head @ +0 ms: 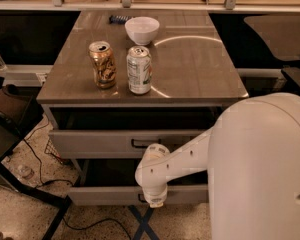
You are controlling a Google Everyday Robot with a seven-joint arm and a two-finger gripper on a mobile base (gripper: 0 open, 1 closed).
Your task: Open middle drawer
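Observation:
The middle drawer (105,195) is the lower of the two pale grey fronts under the tabletop. It stands out from the cabinet, with a dark gap above it. Its small black handle (140,198) shows just left of my gripper (155,200). The gripper hangs from the white arm (190,156) and points down in front of this drawer's face, right beside the handle. The arm's big white shell covers the drawer's right part.
The taller top drawer (90,144) also stands out, with its handle (144,144) above the gripper. On the tabletop stand a gold can (103,64), a white-green can (139,69) and a white bowl (142,30). Cables (35,149) and a dark chair (10,119) sit on the left.

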